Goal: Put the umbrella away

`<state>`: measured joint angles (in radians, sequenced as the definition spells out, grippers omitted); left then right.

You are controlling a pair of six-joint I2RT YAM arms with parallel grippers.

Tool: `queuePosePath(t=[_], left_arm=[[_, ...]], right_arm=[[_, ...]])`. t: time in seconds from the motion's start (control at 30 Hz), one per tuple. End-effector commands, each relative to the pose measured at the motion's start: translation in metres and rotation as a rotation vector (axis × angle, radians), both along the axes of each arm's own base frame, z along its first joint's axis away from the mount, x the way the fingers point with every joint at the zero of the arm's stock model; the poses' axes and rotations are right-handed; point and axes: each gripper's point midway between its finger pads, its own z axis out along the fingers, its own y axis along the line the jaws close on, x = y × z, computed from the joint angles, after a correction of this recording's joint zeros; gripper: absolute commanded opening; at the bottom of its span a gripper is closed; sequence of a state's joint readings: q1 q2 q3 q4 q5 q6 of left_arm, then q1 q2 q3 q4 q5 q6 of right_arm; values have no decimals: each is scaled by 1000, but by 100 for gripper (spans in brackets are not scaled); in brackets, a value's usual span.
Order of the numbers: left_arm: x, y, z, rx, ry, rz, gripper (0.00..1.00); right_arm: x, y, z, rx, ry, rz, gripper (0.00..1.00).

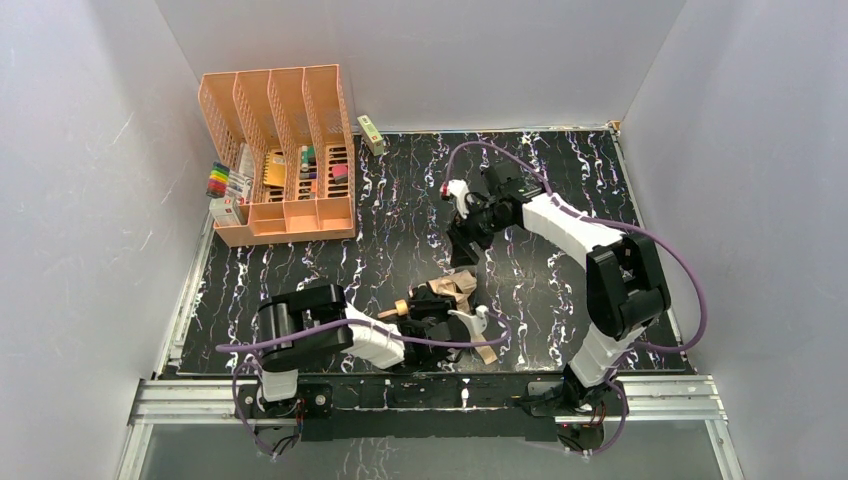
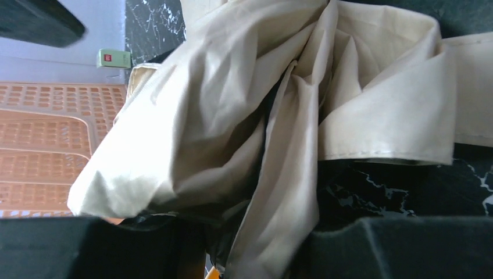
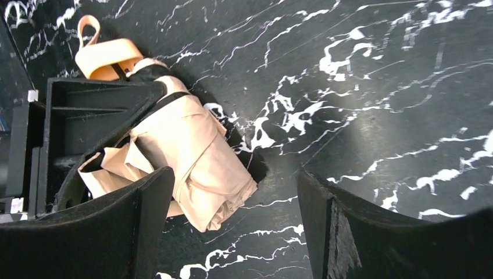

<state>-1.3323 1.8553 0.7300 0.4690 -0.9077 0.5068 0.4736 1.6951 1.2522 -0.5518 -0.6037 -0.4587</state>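
The umbrella (image 1: 455, 292) lies collapsed on the table (image 1: 560, 190), near the front edge at its middle. The left tool (image 1: 437, 318) is clamped on it, with loose fabric bunched between the fingers (image 2: 87, 250). The right tool (image 1: 463, 250) hangs farther back, apart from the umbrella, its jaws wide and empty.

Lab booth: white enclosure walls (image 1: 420, 60) round marbled robot table (image 1: 400, 230)
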Motion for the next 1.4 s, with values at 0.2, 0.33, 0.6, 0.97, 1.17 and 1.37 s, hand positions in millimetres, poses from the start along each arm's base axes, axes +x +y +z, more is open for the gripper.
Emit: queuePosePath(t=[0.2,0.33,0.6,0.97,1.17,1.37], left_arm=[[-34,35,-68,277,122,-107,4],[-35,34,-68,264,126,-111,4],[-36,32,-64,229,128,-109,6],[-44,-2,-10,-105,190,-104,29],[-48,-14,31,-269,211,-105,59],[-65,-15,71,-458,301,-136,75]], right_arm=[[-27,10,-33,-49,0,164,82],[-35,4,-50,-91,14,180,82],[-57,-4,-82,-184,104,196,78],[-48,-20,-107,-327,75,98,49],[-51,-19,-103,-315,-14,57,48],[-55,-29,-107,-325,-76,9,46]])
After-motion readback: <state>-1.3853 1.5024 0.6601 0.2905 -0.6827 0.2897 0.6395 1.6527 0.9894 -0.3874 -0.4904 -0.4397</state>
